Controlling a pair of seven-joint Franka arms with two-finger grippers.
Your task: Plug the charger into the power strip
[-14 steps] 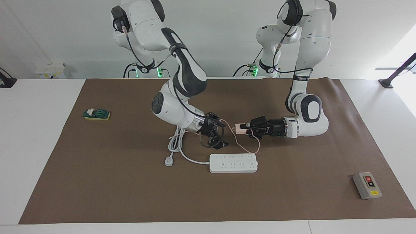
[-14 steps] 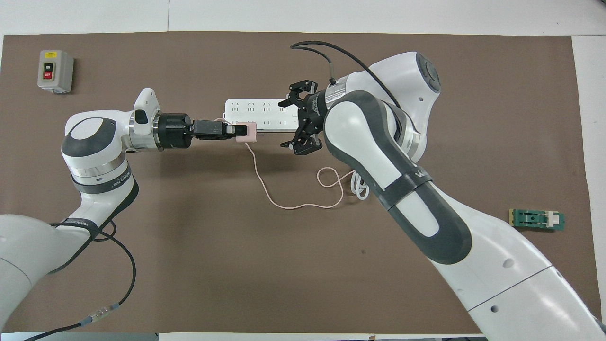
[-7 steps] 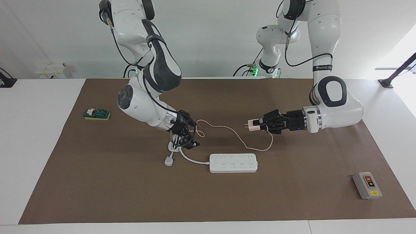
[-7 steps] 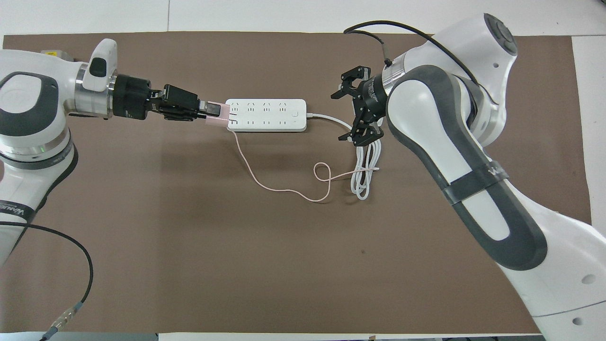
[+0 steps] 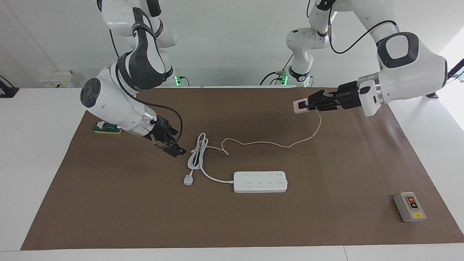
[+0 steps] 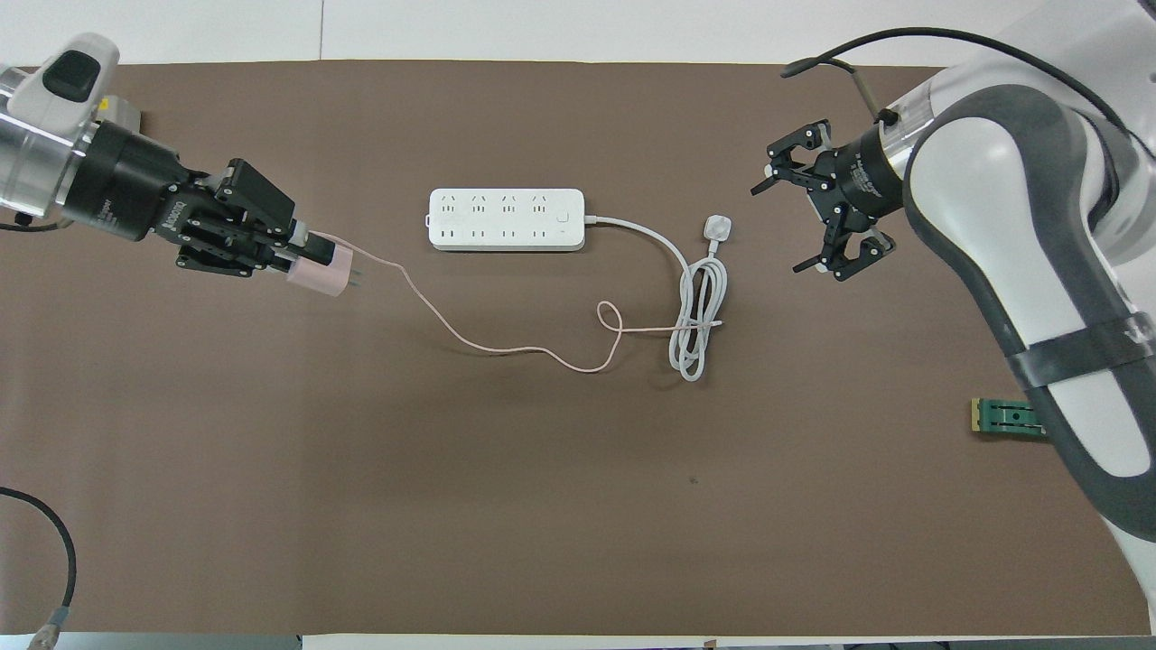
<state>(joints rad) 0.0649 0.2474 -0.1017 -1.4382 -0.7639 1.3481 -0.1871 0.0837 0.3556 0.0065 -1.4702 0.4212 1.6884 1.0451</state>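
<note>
The left gripper [image 5: 303, 105] clenches the pink charger [image 5: 298, 106] in the air, prongs sideways, probably to aim them later. The power strip [image 5: 260, 181] lies flat on the mat. The right gripper [image 5: 170, 145] hangs released beside the white cord [image 5: 197, 156].

Two fixed cams. Facing view: high, across the table from the robots, looks back at them and down; both arm bases at top, white wall above, whole brown mat [image 5: 232, 224] in frame, moderately distant. Overhead view: high above the robots' end, looks forward and steeply down; arms enter from the left and right edges, mat [image 6: 452, 506] fills the frame, closer in. Views are half a turn apart. Shared: the mat, power strip [image 5: 260, 181] [image 6: 506, 219], grey switch box [image 5: 409, 207] [image 6: 122, 116], both arms' forward links.
</note>
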